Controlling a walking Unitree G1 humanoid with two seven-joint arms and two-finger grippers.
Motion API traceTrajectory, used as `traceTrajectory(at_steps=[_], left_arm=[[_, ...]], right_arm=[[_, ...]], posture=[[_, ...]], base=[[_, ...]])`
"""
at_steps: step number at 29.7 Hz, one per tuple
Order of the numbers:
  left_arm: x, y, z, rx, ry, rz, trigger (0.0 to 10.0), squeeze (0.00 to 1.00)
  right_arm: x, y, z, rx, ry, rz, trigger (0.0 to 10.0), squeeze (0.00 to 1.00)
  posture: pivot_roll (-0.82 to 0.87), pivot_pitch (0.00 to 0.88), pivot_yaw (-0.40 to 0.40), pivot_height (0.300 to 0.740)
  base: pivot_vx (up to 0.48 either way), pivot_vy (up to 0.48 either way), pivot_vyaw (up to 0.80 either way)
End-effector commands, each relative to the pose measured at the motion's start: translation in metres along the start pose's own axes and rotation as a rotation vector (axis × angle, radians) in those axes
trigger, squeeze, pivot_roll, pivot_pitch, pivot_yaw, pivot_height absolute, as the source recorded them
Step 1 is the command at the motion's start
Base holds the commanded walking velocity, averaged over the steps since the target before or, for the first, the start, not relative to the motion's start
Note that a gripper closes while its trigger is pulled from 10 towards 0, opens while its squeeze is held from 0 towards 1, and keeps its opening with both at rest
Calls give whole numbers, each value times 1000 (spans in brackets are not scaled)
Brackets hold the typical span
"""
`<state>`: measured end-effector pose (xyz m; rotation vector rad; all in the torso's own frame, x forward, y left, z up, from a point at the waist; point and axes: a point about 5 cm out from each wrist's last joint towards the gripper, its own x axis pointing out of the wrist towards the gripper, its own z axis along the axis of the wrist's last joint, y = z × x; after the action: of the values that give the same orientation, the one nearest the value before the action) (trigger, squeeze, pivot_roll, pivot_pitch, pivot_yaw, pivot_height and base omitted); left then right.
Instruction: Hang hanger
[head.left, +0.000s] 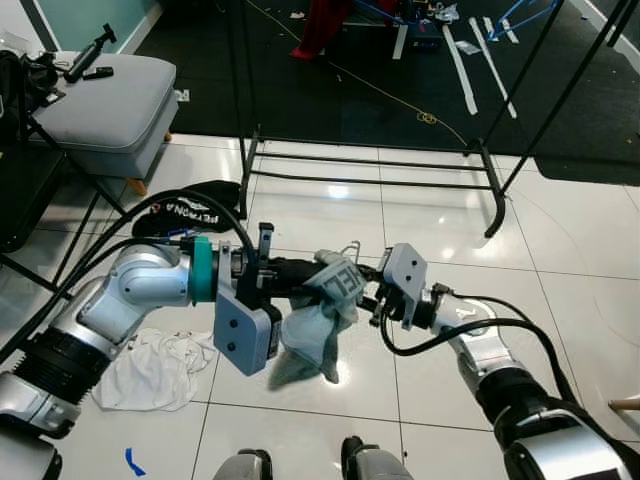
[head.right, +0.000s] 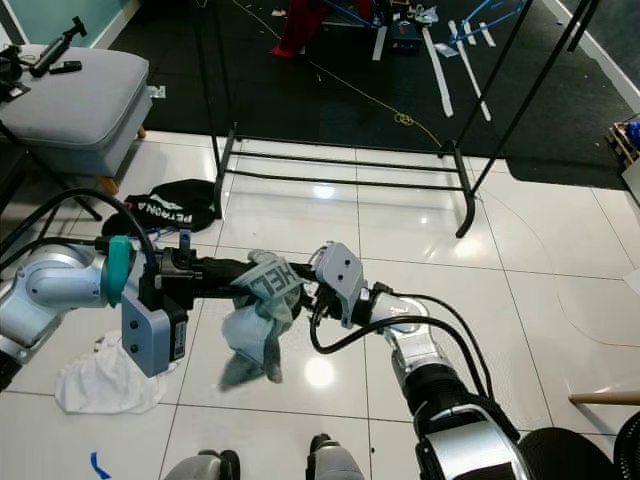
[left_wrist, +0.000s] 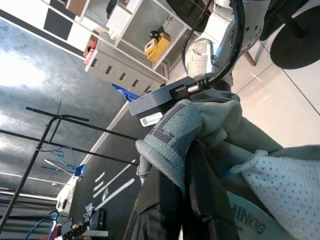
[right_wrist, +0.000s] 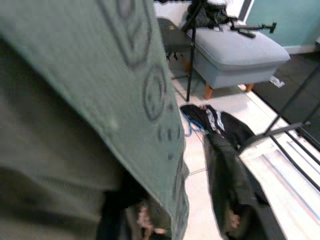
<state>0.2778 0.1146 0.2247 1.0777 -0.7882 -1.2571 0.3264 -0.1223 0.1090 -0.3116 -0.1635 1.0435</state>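
A grey-green garment (head.left: 325, 315) with dark lettering hangs bunched between my two grippers, above the white tile floor. A thin metal hanger hook (head.left: 350, 247) sticks up just above the cloth. My left gripper (head.left: 300, 278) reaches in from the left and is shut on the garment's upper edge; in the left wrist view the ribbed hem (left_wrist: 170, 142) wraps over its fingers. My right gripper (head.left: 372, 296) comes in from the right and touches the same bundle, with the cloth (right_wrist: 100, 100) hanging in front of part of its camera's view. The black clothes rack (head.left: 370, 165) stands on the floor beyond.
A grey padded stool (head.left: 105, 105) stands at the far left. A black garment (head.left: 190, 208) lies on the tiles beside it, and a white cloth (head.left: 155, 370) lies under my left arm. Cables and clutter cover the dark floor behind the rack.
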Motion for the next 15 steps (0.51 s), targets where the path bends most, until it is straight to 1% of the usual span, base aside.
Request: traceTrajectory(at_steps=[1,6,7,14,15], left_arm=[[1,-1,3,-6,-16,-1,0,0],[2,-1,4,-6,-20,-2,0,0],[3,0,5,-5,-24,-3,0,0],[4,-1,9,-4,-36,-5,0,0],[4,-1,10,-4,-36,-6,0,0]], right_arm=[[0,-1,1,10,-19,-4,10000,1000],[1,-1,2,8,-22,-3,10000,1000],[1,-1,2,9,-19,2,10000,0],[3,-1,-1,25,18,10,10000,0],[3,-2,-2,29,22,8,8510,0]], posture=[[23,90,19,740],[24,91,20,740],[24,92,19,740],[27,91,16,740],[27,91,15,740]], base=[[0,0,0],[0,0,0],[0,0,0],[0,0,0],[0,0,0]])
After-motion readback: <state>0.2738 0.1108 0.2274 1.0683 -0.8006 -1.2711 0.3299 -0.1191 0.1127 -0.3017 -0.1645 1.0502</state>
